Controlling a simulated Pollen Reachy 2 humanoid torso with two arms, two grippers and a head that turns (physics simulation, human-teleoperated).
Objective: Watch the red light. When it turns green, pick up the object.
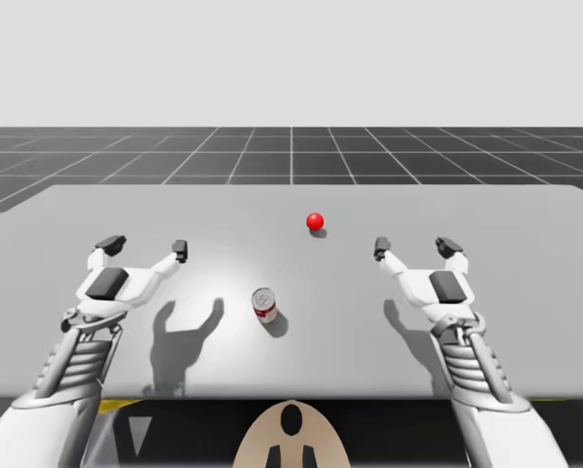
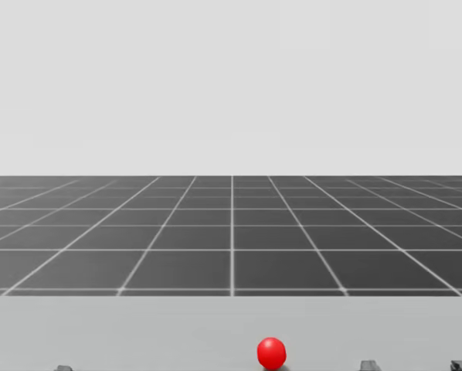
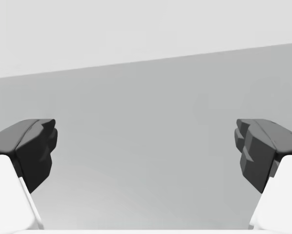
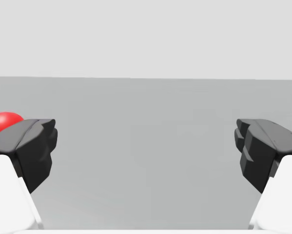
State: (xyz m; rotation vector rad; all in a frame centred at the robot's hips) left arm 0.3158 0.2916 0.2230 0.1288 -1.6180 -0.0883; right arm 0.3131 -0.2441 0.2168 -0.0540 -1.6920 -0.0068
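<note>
A red ball of light (image 1: 315, 221) sits on the grey table (image 1: 291, 351), a little right of centre and toward the far side; it also appears low in the head view as the red light (image 2: 271, 352). A small red-and-white can (image 1: 263, 305) stands near the front middle. My left gripper (image 1: 144, 246) hovers open to the can's left with nothing between its fingers. My right gripper (image 1: 416, 246) hovers open to the right of the light. In the right wrist view the red light (image 4: 3, 122) peeks from behind one finger. The left gripper (image 3: 146, 151) faces bare table.
The table's far edge (image 1: 291, 185) meets a dark gridded floor (image 1: 291, 156). Bare grey surface lies between the two arms around the can and beyond both grippers.
</note>
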